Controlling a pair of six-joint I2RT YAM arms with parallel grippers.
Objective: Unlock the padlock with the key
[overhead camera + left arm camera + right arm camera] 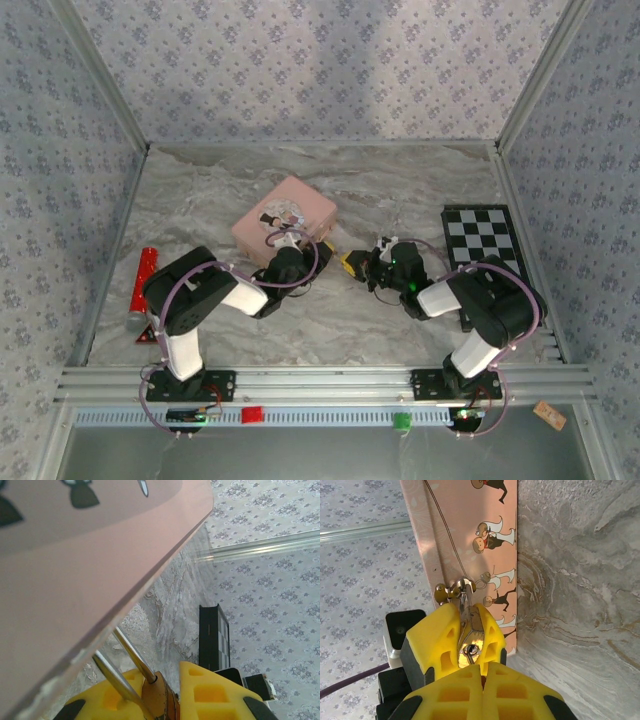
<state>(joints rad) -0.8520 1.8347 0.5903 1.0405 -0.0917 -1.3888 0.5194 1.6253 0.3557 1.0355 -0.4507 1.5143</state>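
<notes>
Clenching the small brass padlock between its yellow fingers, the left pincer holds the lock body just beside the pink cartoon-printed tin. Two thin silvery legs of the shackle rise from the body toward the tin's edge. In the right wrist view the shackle hooks into a brassy hasp on the tin's side. That puts the padlock at the tin's near right corner, about the middle of the marbled tabletop.

The lock's keyhole face points toward the right pincer. Its yellow fingers are pressed together with no gap between them, and their tips are just beside the lock body. A small silvery piece sits in the keyhole. Whether it is the key's blade, and whether the right pincer has hold of it, I cannot tell.

From above, the two arms reach in toward each other, the left wrist at the tin's near edge and the right wrist just to the right of it. A black-and-white checkerboard lies at the right side of the tabletop, well apart from the tin. A red cylinder lies near the left wall.
</notes>
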